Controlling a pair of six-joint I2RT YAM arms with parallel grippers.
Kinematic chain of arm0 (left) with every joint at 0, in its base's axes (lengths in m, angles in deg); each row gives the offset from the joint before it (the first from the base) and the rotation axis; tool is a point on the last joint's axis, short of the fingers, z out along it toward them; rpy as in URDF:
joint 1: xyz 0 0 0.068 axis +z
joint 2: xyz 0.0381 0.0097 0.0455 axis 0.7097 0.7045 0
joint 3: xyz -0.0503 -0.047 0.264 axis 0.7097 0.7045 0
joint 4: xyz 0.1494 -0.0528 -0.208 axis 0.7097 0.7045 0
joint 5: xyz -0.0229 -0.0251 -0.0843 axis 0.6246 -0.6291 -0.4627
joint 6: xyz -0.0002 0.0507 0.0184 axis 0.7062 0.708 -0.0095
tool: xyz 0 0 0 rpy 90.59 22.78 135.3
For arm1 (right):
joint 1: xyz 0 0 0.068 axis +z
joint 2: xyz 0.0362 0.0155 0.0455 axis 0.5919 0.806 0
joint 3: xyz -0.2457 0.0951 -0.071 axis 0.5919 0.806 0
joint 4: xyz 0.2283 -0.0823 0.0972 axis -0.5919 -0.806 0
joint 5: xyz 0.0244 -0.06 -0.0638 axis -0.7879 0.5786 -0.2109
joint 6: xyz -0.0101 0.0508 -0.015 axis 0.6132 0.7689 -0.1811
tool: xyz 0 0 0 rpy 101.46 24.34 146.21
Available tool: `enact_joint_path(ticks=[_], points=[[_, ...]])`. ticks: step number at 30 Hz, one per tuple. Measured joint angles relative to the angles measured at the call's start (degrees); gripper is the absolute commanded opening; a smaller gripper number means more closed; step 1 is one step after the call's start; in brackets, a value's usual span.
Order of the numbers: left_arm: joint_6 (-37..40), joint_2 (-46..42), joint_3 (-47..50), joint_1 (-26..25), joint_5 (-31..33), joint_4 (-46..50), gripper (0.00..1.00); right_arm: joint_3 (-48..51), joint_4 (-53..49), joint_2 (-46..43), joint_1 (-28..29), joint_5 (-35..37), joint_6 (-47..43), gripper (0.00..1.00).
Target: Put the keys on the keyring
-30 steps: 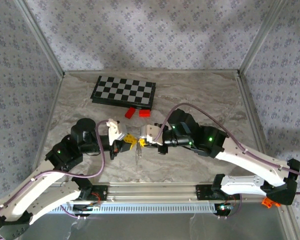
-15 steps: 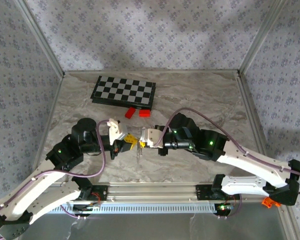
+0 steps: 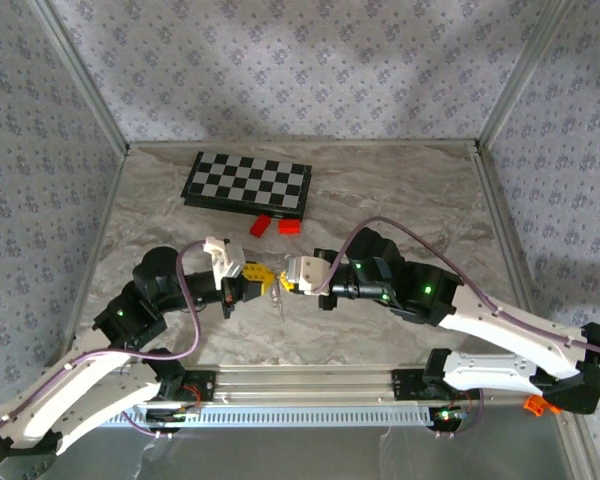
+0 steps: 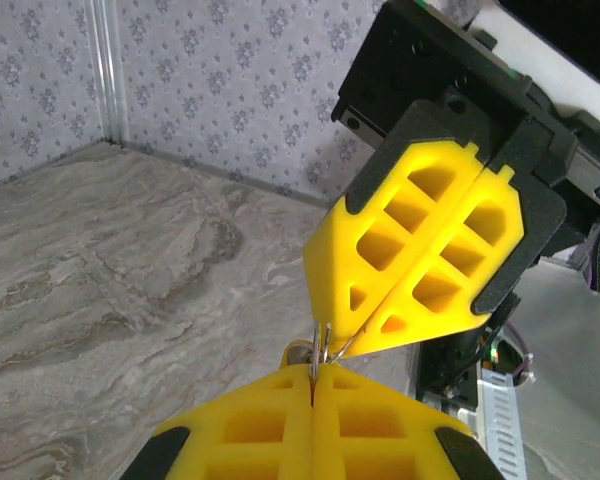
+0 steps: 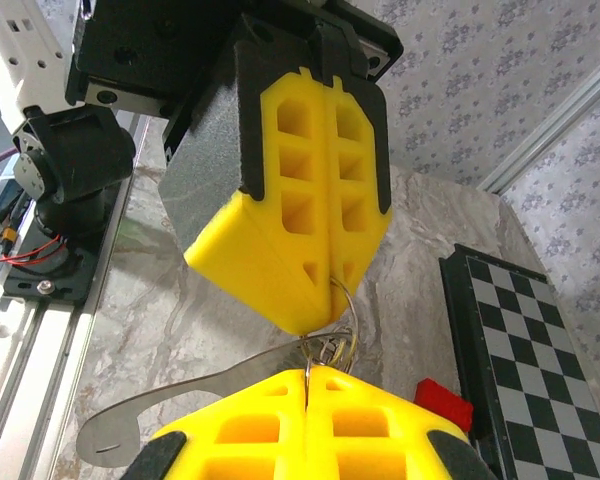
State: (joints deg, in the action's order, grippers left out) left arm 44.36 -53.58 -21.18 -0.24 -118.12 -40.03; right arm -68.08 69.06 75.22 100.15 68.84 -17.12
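My two grippers meet tip to tip high above the table's middle. The left gripper point(image 3: 262, 280) point(image 4: 313, 378) is shut on the keyring point(image 5: 342, 318), a thin wire loop. The right gripper point(image 3: 287, 284) point(image 5: 308, 378) is shut on the same ring from the other side. In the left wrist view the ring's wires point(image 4: 320, 345) rise from between my shut fingers, with a small round bit point(image 4: 297, 352) right behind them. A flat grey key blade point(image 5: 170, 400) hangs off the ring to the left. It shows as a pale sliver point(image 3: 278, 298) under the fingertips.
A black-and-white chessboard point(image 3: 247, 184) lies at the back left of the marble table point(image 3: 400, 200), with two red blocks point(image 3: 261, 225) point(image 3: 289, 226) just in front of it. The aluminium rail point(image 3: 310, 380) runs along the near edge.
The left arm's elbow has dropped and its wrist has swung a little. The right arm has edged slightly right. Both sets of fingertips stay together on the ring.
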Motion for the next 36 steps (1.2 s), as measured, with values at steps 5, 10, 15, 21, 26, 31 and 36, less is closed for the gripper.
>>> enact_joint_path(ticks=[5, 10, 15, 21, 26, 31, 36], points=[[-2.10, -0.26, 1.60, 0.00, 0.11, -3.91, 0.00, 0.83, 1.31, -0.61, 0.00, 0.26, -0.11, 0.13], [-2.71, -0.37, 2.32, 0.02, 2.62, -8.13, 0.00, 3.15, 3.34, -2.45, -0.96, -1.66, 2.23, 0.28], [-2.49, -0.37, 2.95, 0.02, 3.50, -10.54, 0.00, 5.01, 6.88, -4.61, -5.97, -5.84, 7.80, 0.35], [-2.51, -2.27, 5.95, 0.02, 3.17, -13.94, 0.00, 5.31, 14.29, -4.87, -14.27, -15.61, 18.23, 0.36], [-2.47, -2.95, 6.12, 0.02, 1.92, -14.99, 0.00, 5.31, 19.96, -3.82, -17.07, -23.41, 24.87, 0.36], [-2.43, -3.37, 6.12, 0.02, 0.87, -14.97, 0.00, 5.03, 21.35, -1.33, -16.87, -29.27, 27.85, 0.36], [-2.43, -3.67, 6.12, 0.02, 0.83, -14.97, 0.00, 4.48, 20.31, 0.44, -15.78, -31.87, 28.02, 0.35]])
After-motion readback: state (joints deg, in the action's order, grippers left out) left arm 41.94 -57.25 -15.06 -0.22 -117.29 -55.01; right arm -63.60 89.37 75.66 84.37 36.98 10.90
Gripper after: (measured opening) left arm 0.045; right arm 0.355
